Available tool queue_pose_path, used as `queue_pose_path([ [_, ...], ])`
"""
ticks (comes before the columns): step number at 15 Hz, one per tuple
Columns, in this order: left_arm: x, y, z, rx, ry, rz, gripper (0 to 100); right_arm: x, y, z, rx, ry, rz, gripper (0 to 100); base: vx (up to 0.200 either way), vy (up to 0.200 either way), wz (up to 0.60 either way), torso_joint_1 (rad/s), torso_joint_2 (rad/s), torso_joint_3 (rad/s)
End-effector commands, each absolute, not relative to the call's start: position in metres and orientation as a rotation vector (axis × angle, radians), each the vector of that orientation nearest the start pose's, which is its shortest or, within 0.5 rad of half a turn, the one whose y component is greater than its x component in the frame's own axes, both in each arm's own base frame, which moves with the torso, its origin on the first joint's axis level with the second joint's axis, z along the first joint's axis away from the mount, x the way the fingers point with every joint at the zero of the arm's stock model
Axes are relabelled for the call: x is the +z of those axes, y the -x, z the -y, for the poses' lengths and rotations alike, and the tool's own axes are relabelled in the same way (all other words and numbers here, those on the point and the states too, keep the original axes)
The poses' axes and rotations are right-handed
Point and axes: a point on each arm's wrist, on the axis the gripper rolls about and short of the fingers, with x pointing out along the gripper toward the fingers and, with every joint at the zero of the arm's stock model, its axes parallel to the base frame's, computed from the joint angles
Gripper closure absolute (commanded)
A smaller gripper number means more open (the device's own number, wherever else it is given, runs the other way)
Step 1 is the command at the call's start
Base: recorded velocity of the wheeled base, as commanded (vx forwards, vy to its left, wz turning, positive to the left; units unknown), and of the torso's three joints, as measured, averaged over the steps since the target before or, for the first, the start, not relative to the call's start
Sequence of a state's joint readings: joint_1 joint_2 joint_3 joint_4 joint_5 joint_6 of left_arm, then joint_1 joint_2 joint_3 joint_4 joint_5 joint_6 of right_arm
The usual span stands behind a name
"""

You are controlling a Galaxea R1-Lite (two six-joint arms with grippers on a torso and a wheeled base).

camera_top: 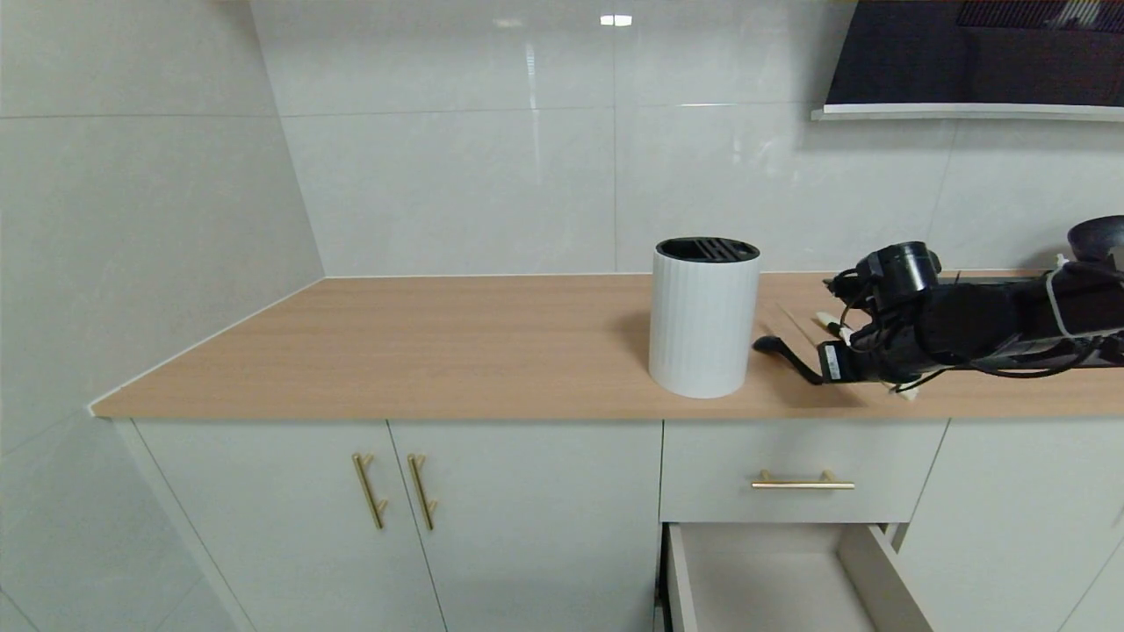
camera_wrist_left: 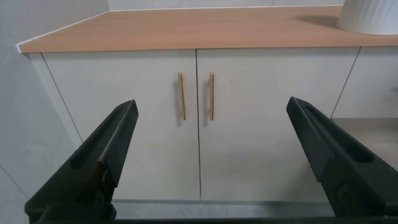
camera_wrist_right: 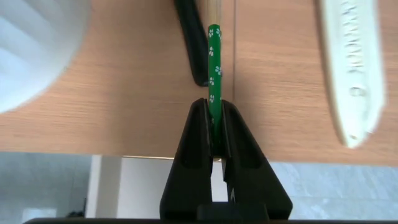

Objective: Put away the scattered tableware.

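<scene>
The right tool [camera_wrist_right: 214, 117] is clamped on the green, patterned end of a chopstick [camera_wrist_right: 214, 56]. Its two fingers meet flat on either side of the shaft, a hold at the very tip that leaves the rest of the length free to go point-first into a slot. The far end probably rests on the bench [camera_top: 439, 342], though the wrist view is too steep to say for sure.

Just beside the chopstick lies a black utensil [camera_wrist_right: 191, 43], its handle almost touching the shaft, so a narrow pinch was likely the only way in. A white utensil [camera_wrist_right: 351, 68] lies apart on the other side.

In the head view the tool sits low over the bench at about 3 o'clock from the white ribbed holder [camera_top: 703, 320], whose slotted top is the likely destination. An open drawer [camera_top: 773, 579] at 6 o'clock, below the bench edge, is another possible one.

The left tool [camera_wrist_left: 211, 106] hangs with its fingers spread wide and holding nothing. It faces the cupboard doors [camera_wrist_left: 155, 124] below the bench, out of the working arm's way.
</scene>
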State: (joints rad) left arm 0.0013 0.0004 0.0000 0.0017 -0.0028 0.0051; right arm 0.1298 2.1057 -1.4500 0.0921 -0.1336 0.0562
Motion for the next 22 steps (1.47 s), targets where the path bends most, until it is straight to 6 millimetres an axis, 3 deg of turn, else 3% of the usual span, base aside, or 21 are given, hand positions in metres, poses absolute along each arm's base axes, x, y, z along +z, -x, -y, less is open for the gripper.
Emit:
queue_pose_path([
  [1,0.075,0.023,0.0,-0.002,-0.005,-0.002,0,0.175,-0.384,-0.047,-0.026,0.026,-0.681,100,0.0,0.0,0.0,0.0,0.0,0.0],
  [3,0.075,0.023,0.0,-0.002,-0.006,-0.002,0,0.203,-0.336,-0.042,-0.015,0.017,-0.642,100,0.0,0.0,0.0,0.0,0.0,0.0],
  [6,0.075,0.023,0.0,-0.002,-0.006,-0.002,0,0.215,-0.29,-0.037,0.006,0.013,-0.652,100,0.0,0.0,0.0,0.0,0.0,0.0],
  [7,0.075,0.023,0.0,-0.002,-0.006,-0.002,0,0.22,-0.257,-0.034,0.09,-0.011,-0.703,100,0.0,0.0,0.0,0.0,0.0,0.0],
  [8,0.075,0.023,0.0,-0.002,-0.006,-0.002,0,0.224,-0.238,-0.033,0.169,-0.038,-0.7,100,0.0,0.0,0.0,0.0,0.0,0.0],
  [10,0.075,0.023,0.0,-0.002,-0.005,-0.002,0,0.226,-0.212,-0.031,0.211,-0.048,-0.682,100,0.0,0.0,0.0,0.0,0.0,0.0],
  [18,0.075,0.023,0.0,-0.002,-0.005,-0.002,0,0.199,-0.191,-0.033,0.325,0.087,-0.747,100,0.0,0.0,0.0,-0.006,0.01,0.008],
  [22,0.075,0.023,0.0,-0.002,-0.005,-0.002,0,0.189,-0.179,-0.037,0.421,0.177,-0.765,100,0.0,0.0,0.0,-0.156,0.38,0.221],
])
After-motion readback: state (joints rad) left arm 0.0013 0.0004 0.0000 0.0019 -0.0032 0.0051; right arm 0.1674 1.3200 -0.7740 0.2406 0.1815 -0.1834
